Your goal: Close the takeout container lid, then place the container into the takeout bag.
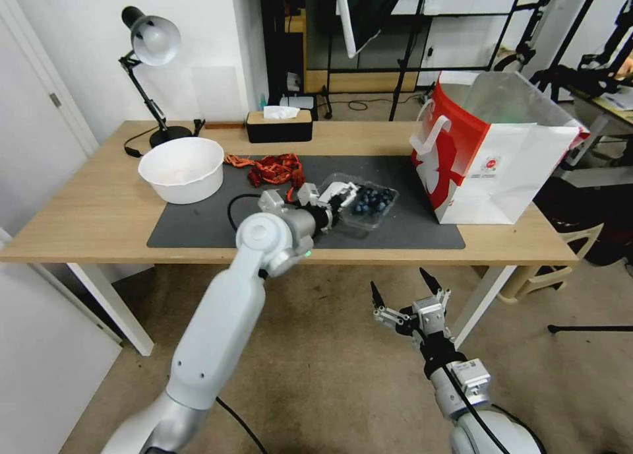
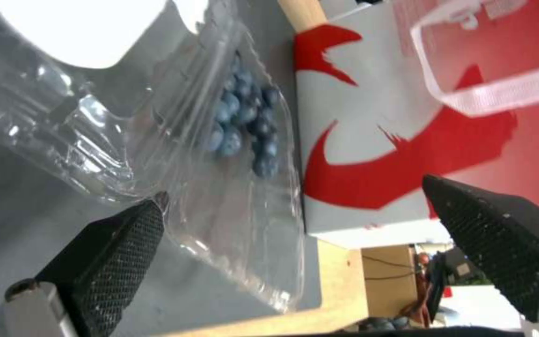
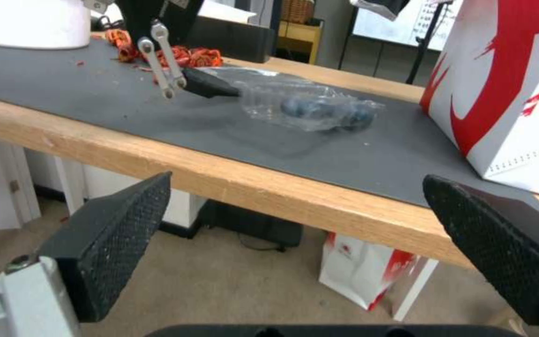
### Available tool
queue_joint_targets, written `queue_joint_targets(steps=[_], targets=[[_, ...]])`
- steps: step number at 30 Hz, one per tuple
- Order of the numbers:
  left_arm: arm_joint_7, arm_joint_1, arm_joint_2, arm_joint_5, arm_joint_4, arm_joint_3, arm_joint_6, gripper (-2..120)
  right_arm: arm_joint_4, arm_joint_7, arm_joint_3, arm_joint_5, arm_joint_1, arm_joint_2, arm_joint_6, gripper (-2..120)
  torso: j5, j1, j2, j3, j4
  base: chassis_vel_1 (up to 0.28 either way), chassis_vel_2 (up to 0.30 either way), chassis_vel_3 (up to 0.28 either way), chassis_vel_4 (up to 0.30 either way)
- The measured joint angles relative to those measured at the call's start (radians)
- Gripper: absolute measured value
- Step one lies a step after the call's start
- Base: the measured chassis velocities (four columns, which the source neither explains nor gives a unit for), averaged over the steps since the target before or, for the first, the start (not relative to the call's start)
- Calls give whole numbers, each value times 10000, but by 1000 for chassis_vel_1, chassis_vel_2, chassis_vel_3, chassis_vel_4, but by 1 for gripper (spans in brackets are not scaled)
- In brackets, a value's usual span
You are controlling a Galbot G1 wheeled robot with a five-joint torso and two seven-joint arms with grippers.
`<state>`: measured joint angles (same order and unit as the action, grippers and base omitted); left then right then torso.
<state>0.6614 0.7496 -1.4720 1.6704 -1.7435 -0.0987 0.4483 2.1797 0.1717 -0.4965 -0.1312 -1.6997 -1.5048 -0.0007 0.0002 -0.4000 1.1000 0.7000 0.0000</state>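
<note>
The takeout container (image 1: 370, 205), a small clear clamshell holding dark blueberries, lies on the dark mat left of the takeout bag (image 1: 491, 167). Its lid (image 2: 63, 117), with a white sticker, stands partly raised on the side nearest my left gripper. My left gripper (image 1: 338, 200) is open at that edge, and in the left wrist view one fingertip (image 2: 151, 215) touches the clear plastic. The right wrist view shows the container (image 3: 319, 110) with a left finger (image 3: 210, 86) against it. My right gripper (image 1: 399, 282) hangs open below the table's front edge.
A round white bowl (image 1: 181, 169) and a tangle of orange-red cord (image 1: 273, 169) sit left of the container. A black tissue box (image 1: 279, 125) and a desk lamp (image 1: 155, 45) stand at the back. The wooden table edge (image 3: 220, 182) runs just above the right gripper.
</note>
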Motion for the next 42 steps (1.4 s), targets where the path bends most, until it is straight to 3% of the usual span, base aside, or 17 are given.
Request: queue_joint_targets(steps=[26, 31, 42], targets=[[-283, 659, -577, -948, -369, 822, -423, 100, -31, 7, 27, -100, -144, -55, 162, 100, -1, 0, 0, 0, 0, 0, 0, 0, 0], [533, 535, -722, -923, -269, 924, -529, 100, -32, 8, 47, -99, -151, -70, 173, 100, -1, 0, -2, 0, 0, 0, 0, 0, 0], [905, 530, -787, -726, -396, 934, -639, 100, -119, 8, 64, -109, -156, -93, 213, 100, -2, 0, -2, 1, 0, 0, 0, 0, 0]])
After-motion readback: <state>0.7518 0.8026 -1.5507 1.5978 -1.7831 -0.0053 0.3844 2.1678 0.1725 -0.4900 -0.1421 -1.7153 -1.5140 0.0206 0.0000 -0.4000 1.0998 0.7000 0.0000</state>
